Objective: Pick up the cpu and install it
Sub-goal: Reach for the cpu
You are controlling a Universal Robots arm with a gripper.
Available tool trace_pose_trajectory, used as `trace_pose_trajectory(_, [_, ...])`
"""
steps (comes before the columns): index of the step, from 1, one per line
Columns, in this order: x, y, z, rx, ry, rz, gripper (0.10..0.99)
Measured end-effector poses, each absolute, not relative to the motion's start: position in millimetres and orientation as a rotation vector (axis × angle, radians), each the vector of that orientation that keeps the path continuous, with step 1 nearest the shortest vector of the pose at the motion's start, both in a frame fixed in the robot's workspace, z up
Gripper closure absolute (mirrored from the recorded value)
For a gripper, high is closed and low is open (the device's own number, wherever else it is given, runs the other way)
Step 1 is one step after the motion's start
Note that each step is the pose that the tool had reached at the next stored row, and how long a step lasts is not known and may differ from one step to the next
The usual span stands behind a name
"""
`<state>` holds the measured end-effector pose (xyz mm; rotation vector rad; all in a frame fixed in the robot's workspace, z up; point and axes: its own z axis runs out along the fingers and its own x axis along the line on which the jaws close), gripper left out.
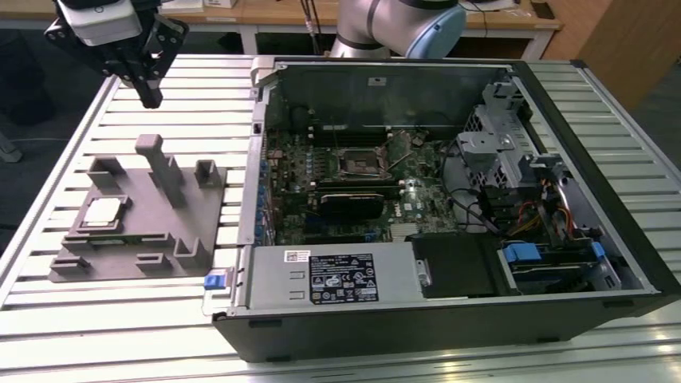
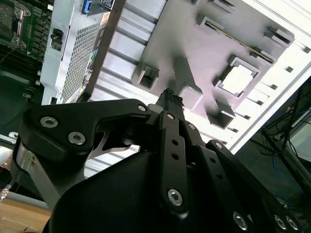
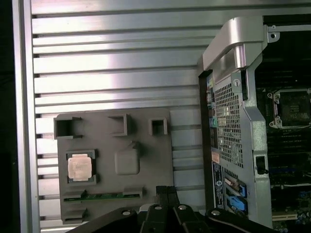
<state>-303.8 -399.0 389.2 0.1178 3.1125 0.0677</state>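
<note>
On the bench [image 1: 107, 335], the fixture [image 1: 139, 215] lies to the exterior view's left and the open case [image 1: 596, 144] just beside it to the right. The cpu [image 1: 102, 211] sits in a pocket on the fixture's left part, left of the fixture's upright post [image 1: 159, 163]. The gripper [image 1: 150, 97] hangs above the bench behind the fixture's far end, well apart from the cpu.

Inside the case, the socket [image 1: 362, 163] lies near the middle of the motherboard [image 1: 293, 175], with the heatsink [image 1: 349, 203] just in front of it. The power supply [image 1: 335, 275] lies along the near wall, and the drive bays [image 1: 500, 152] are to the right.
</note>
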Motion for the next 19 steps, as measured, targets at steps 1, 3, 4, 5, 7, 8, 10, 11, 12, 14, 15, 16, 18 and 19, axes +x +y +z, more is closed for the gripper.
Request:
trace_pose_trajectory(1, [-304.9, -398.9, 389.2, 0.118, 3.112, 0.068, 0.98])
trace_pose_trajectory(3, [-307.3, -398.9, 389.1, 0.118, 3.112, 0.068, 0.98])
trace_pose_trajectory(4, [-308.4, -398.9, 389.1, 0.118, 3.112, 0.068, 0.98])
trace_pose_trajectory(5, [-309.5, -398.9, 389.1, 0.118, 3.113, 0.068, 0.98])
trace_pose_trajectory(7, [-311.7, -398.9, 389.0, 0.118, 3.112, 0.068, 0.98])
trace_pose_trajectory(8, [-312.8, -398.9, 389.0, 0.118, 3.112, 0.068, 0.98])
trace_pose_trajectory(10, [-315.0, -398.9, 388.9, 0.118, 3.112, 0.068, 0.98])
trace_pose_trajectory(11, [-316.0, -398.9, 388.9, 0.118, 3.112, 0.068, 0.98])
trace_pose_trajectory(12, [-317.1, -398.9, 388.8, 0.118, 3.112, 0.068, 0.98])
trace_pose_trajectory(14, [-319.4, -398.9, 388.8, 0.118, 3.113, 0.068, 0.98])
trace_pose_trajectory(15, [-320.5, -398.9, 388.7, 0.118, 3.112, 0.068, 0.98])
trace_pose_trajectory(16, [-321.6, -398.9, 388.7, 0.118, 3.112, 0.068, 0.98])
trace_pose_trajectory(18, [-323.7, -398.9, 388.6, 0.118, 3.112, 0.068, 0.98])
trace_pose_trajectory(19, [-324.7, -398.9, 388.6, 0.118, 3.112, 0.068, 0.98])
